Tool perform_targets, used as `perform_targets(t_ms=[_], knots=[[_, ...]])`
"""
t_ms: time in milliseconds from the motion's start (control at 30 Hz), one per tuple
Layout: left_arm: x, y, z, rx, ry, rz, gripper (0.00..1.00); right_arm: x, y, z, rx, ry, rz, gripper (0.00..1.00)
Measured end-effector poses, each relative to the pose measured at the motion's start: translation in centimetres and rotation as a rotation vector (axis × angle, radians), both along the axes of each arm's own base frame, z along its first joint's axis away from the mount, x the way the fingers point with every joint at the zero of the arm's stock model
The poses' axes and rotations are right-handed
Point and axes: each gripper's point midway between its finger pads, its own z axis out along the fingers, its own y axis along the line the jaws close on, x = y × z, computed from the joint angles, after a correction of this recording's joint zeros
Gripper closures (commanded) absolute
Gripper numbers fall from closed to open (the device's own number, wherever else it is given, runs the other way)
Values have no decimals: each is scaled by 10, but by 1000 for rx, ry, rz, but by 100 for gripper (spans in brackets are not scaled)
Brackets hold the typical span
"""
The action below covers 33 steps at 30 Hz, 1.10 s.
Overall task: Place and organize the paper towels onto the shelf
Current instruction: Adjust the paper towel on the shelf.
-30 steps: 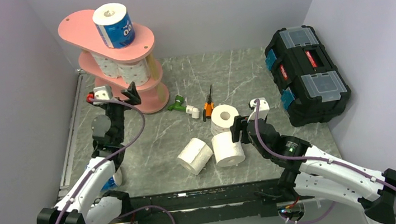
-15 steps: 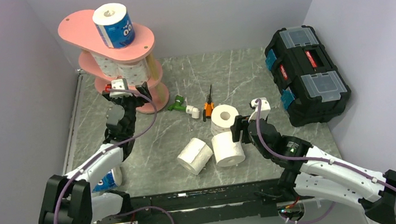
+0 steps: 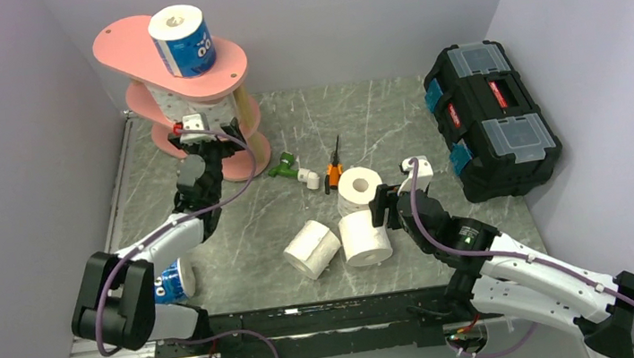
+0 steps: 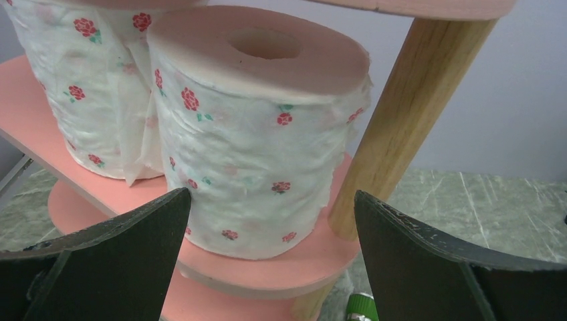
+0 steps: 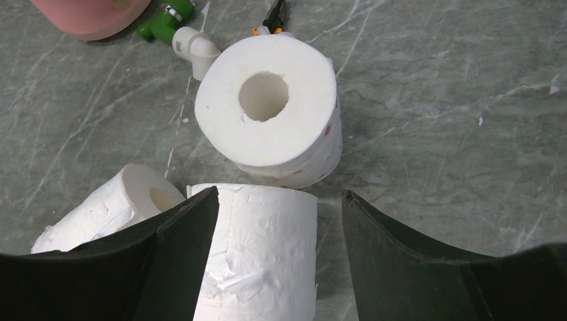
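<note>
The pink shelf [image 3: 132, 47] stands at the back left, with a blue-wrapped paper towel [image 3: 183, 39] upright on its top board. Two rose-dotted rolls [image 4: 261, 134] stand on the middle board [image 4: 281, 267] beside a wooden post [image 4: 401, 120]. My left gripper [image 4: 271, 197] is open, close in front of the nearer roll and not touching it. My right gripper [image 5: 279, 194] is part open above and to the right of a plain white roll [image 5: 261, 254]. A dotted roll [image 5: 267, 107] stands just beyond it, and another roll [image 5: 114, 207] lies to the left. A blue-wrapped roll [image 3: 167, 282] sits by the left arm.
A black toolbox [image 3: 491, 119] sits at the right edge of the table. A green-and-white plastic tool [image 3: 294, 168] and an orange-handled screwdriver [image 3: 334, 166] lie between the shelf and the loose rolls. Walls close in on the left, back and right.
My left arm has swung right and forward from beside the shelf's left end to face the rolls on the middle board. The right arm has not moved.
</note>
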Motion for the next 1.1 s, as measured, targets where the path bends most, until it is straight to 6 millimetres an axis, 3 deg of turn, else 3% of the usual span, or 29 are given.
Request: perform_targets(t_ms=[467,1100], knots=[[19,6,-6,-15,-24,67,1,0,0,0,0,0,-1,30],[21,33,-6,-24,-32,192,1,0,0,-1,-3,2,-2,30]])
